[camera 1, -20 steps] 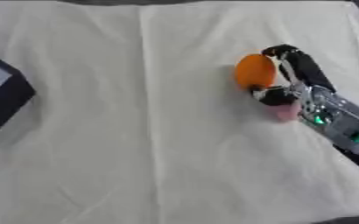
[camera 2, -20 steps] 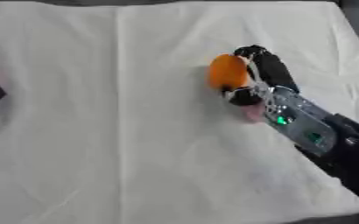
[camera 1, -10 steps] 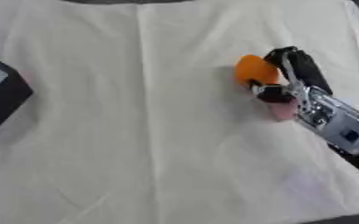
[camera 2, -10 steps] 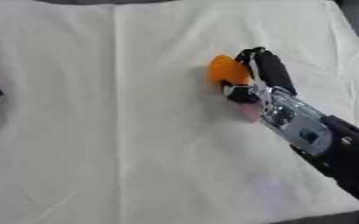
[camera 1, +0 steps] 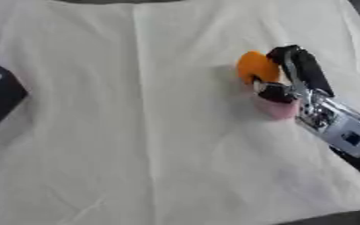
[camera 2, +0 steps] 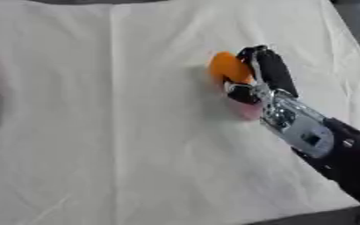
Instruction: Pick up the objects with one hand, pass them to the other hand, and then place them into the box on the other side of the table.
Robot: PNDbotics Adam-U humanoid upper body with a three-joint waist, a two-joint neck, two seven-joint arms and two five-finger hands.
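Note:
An orange rounded object [camera 1: 254, 67] lies on the white cloth at the right of the table. My right hand [camera 1: 297, 83] reaches in from the lower right and its black fingers curl over the object's right side, with the thumb at its lower edge. A pinkish patch [camera 1: 279, 110] shows under the hand; I cannot make out what it is. The dark box [camera 1: 0, 94] sits at the table's left edge, only partly in view. My left hand shows in neither view.
A white cloth [camera 1: 137, 132] with a lengthwise crease covers the table. Its front edge runs across the lower right corner, with dark floor beyond.
The whole picture has shifted a little, so the camera moved. My right hand stays around the orange object, with its fingers closed slightly further over it.

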